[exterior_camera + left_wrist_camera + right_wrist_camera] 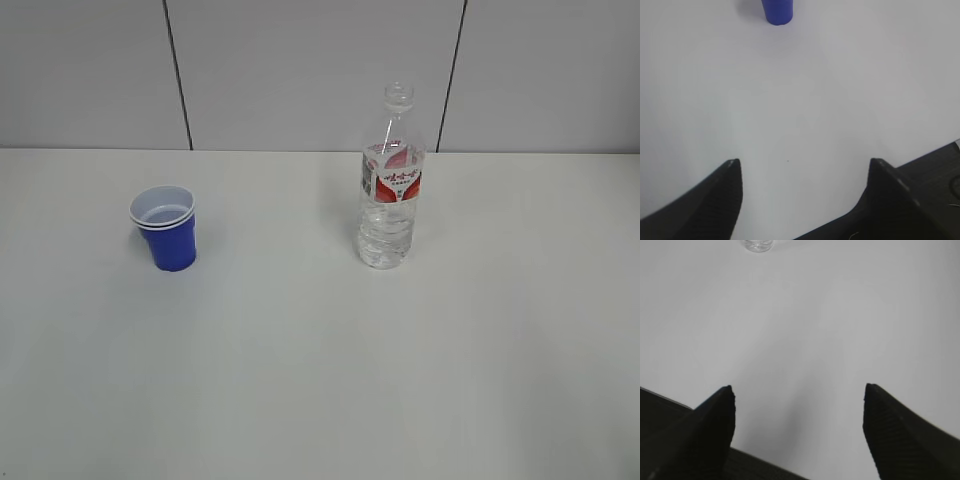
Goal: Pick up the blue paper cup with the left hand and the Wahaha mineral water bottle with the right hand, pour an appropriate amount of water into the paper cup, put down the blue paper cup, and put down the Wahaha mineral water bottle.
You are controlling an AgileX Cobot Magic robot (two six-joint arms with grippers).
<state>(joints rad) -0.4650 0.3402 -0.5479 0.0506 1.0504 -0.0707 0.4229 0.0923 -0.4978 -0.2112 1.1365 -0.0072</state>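
Cup [168, 228] stands upright left on the surface [300, 380], bottle [391, 180] upright to its right, well apart, uncapped. Left hand [802, 162] and right hand [797, 387] both spread wide, empty, far short of targets. Step: approach. Centre each between the fingers, grip cup mid-wall lightly, bottle below label.

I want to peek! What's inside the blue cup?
The blue paper cup shows a white inside, and a second white rim suggests another cup nested in it. Nothing else shows inside; the very bottom is hidden by its near wall.
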